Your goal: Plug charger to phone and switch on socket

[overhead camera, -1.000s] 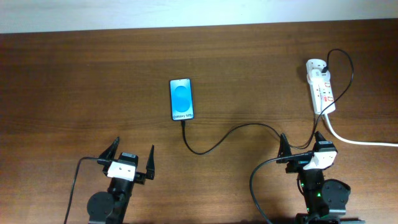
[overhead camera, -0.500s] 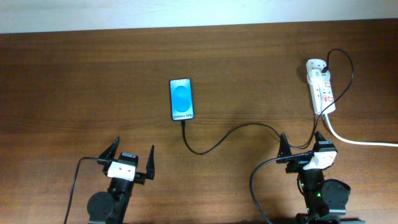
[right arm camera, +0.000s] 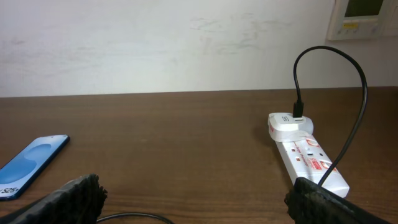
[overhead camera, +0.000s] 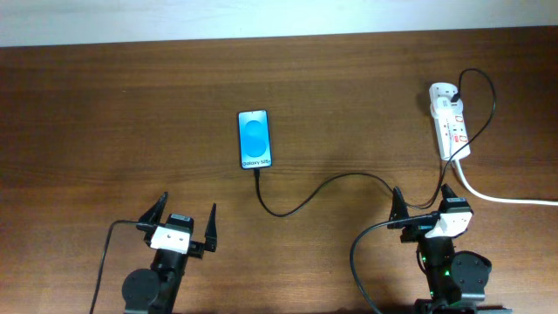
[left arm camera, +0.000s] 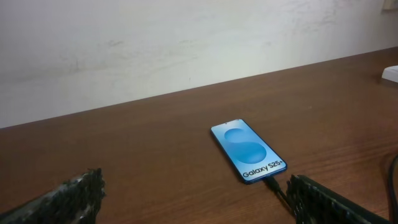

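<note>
The phone (overhead camera: 255, 139) lies flat in the middle of the table, blue screen up; it also shows in the left wrist view (left arm camera: 248, 150) and the right wrist view (right arm camera: 31, 158). The thin black charger cable (overhead camera: 314, 195) runs from the phone's near end, where its tip sits in the phone (left arm camera: 271, 184), across to the socket. The white socket (overhead camera: 450, 123) lies at the far right with a black plug in it (right arm camera: 298, 114). My left gripper (overhead camera: 181, 224) is open and empty near the front edge. My right gripper (overhead camera: 425, 206) is open and empty, just in front of the socket.
A thick white lead (overhead camera: 506, 198) runs from the socket off the right edge. A pale wall (right arm camera: 161, 43) stands behind the table's far edge. Black arm cables (overhead camera: 362, 262) loop beside both arm bases.
</note>
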Action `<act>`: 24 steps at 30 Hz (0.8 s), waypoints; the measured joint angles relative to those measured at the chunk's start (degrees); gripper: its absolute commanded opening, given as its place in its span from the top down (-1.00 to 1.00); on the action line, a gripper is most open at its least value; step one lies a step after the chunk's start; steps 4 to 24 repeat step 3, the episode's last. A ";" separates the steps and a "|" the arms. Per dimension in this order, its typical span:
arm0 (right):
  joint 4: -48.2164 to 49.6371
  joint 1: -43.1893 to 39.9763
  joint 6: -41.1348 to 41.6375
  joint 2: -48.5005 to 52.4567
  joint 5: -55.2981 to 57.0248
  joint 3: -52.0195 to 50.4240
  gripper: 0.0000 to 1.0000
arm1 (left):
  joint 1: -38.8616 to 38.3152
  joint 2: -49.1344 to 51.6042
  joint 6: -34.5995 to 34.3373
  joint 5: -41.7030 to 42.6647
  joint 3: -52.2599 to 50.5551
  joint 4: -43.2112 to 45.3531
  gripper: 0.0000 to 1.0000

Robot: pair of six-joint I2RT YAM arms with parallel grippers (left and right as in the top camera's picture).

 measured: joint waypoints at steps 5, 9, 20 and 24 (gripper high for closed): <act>0.02 0.00 -0.02 0.00 0.00 0.00 -0.97 | 0.00 0.00 0.00 0.00 0.00 0.00 -0.99; 0.02 0.00 -0.02 0.00 0.00 0.00 -0.97 | 0.00 0.00 0.00 0.00 0.00 0.00 -0.99; 0.02 0.00 -0.02 0.00 0.00 0.00 -0.97 | 0.00 0.00 0.00 0.00 0.00 0.00 -0.99; 0.02 0.00 -0.02 0.00 0.00 0.00 -0.97 | 0.00 0.00 0.00 0.00 0.00 0.00 -0.99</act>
